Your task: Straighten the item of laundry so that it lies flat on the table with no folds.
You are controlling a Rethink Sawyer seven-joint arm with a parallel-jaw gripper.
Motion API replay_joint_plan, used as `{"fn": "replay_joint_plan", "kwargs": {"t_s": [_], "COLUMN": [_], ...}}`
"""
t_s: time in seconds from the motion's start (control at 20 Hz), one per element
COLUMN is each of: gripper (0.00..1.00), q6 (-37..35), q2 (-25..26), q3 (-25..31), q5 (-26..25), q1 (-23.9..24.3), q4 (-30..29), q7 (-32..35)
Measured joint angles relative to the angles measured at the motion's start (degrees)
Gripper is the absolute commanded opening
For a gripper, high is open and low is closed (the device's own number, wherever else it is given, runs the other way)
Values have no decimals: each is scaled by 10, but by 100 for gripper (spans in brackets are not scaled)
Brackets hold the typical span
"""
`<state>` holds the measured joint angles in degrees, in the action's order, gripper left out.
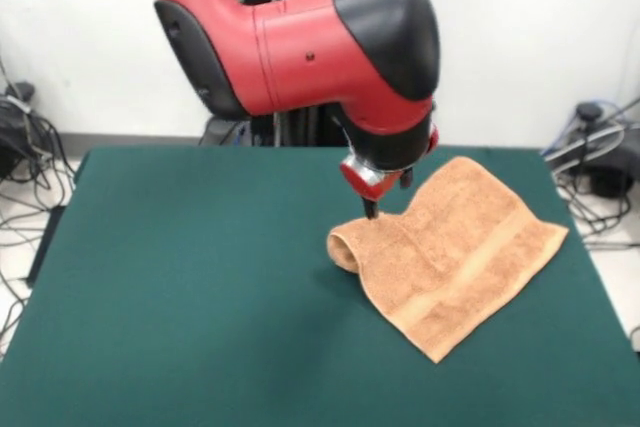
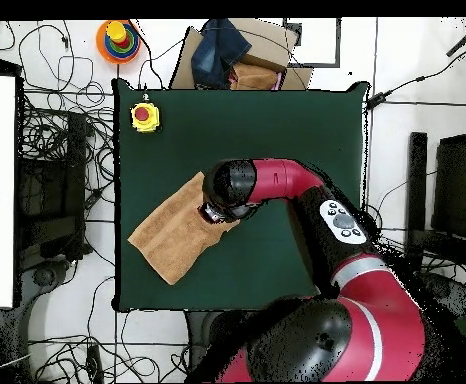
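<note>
- mostly, the towel [image 1: 455, 252] is spread but not finished: its larger part lies flat on the table [image 1: 190, 277], with one stripe band showing clean across it.
- what is left, as i judge it, is the end of the towel under the gripper [image 1: 371, 213]; there the cloth is rolled over on itself into a rounded fold, so that end needs drawing out and laying down.
- the towel also sits skewed to the table's edges, though that matters less than the fold.
- the towel lies on the table, off toward one side with a corner close to the edge, with its folded end directly beneath the gripper.
- the gripper's dark tips reach down close to the cloth just beside the rolled fold; they are spread apart, not pinching towel.
- the front view shows the fold's height and curl, and the tips close to the cloth.
- the overhead view flattens that fold away, and the arm [image 2: 277, 180] covers that end of the towel [image 2: 172, 235]; it does show the towel's outline against the table [image 2: 277, 120], plus a yellow box with a red button [image 2: 144, 116] on a table corner, well apart from the towel.
</note>
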<state>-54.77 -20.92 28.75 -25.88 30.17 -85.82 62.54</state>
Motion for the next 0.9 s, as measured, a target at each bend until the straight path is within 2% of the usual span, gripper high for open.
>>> {"fn": "replay_joint_plan", "kwargs": {"t_s": [0.25,0.4,0.9], "gripper": [100,100,100], "q6": [-12,-23,-25], "q2": [13,39,95], "q3": [7,13,16], "q5": [0,0,0], "q1": [13,26,28], "q4": [13,31,57], "q7": [-1,-10,-47]}}
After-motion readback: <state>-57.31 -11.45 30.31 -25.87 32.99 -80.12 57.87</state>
